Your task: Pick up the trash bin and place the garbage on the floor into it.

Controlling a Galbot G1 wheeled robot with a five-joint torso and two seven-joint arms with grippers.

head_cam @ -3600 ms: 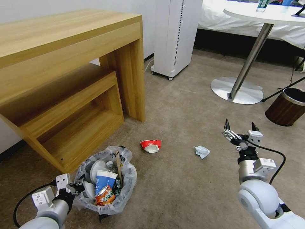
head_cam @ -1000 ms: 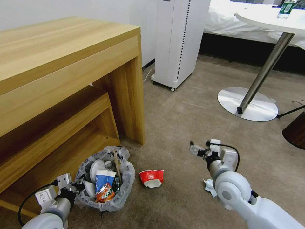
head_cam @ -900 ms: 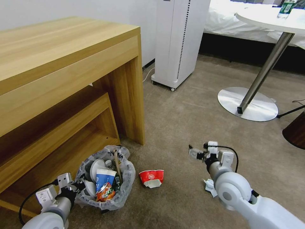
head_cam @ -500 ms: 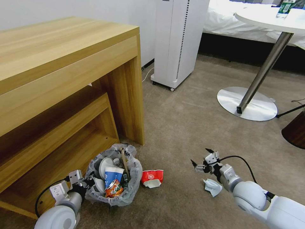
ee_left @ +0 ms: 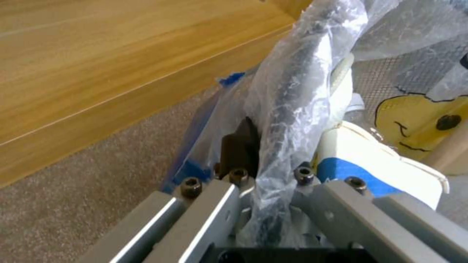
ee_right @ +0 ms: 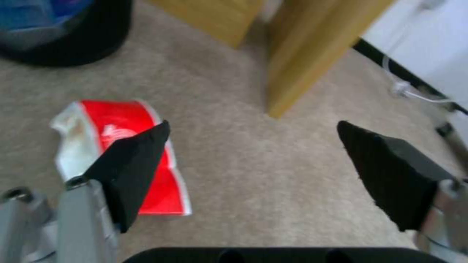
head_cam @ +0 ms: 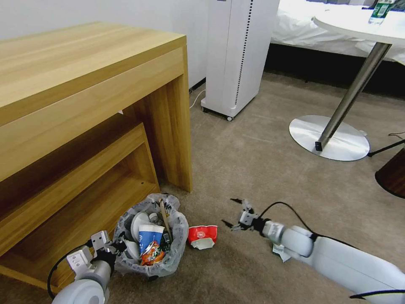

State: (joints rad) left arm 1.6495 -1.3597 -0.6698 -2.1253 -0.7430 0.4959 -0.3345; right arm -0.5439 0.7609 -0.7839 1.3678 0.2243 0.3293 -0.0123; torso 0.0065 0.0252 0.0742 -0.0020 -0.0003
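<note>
Head view shows the right pincer (head_cam: 233, 213) wide apart, near the crushed red cup (head_cam: 202, 236) on the floor (head_cam: 253, 169). It seems light and soft; best pinch its flattened rim. The left pincer (head_cam: 113, 249) clamps the trash bin (head_cam: 152, 240) rim.

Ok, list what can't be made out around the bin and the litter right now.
- Crumpled white paper: head view, mostly hidden behind the right arm.
- Trash bin base: head view, covered by its plastic bag.
- Left claw fingers: left wrist view, wrapped in bag plastic.
- Red paper cup: right wrist view, partly behind a right claw finger.
</note>
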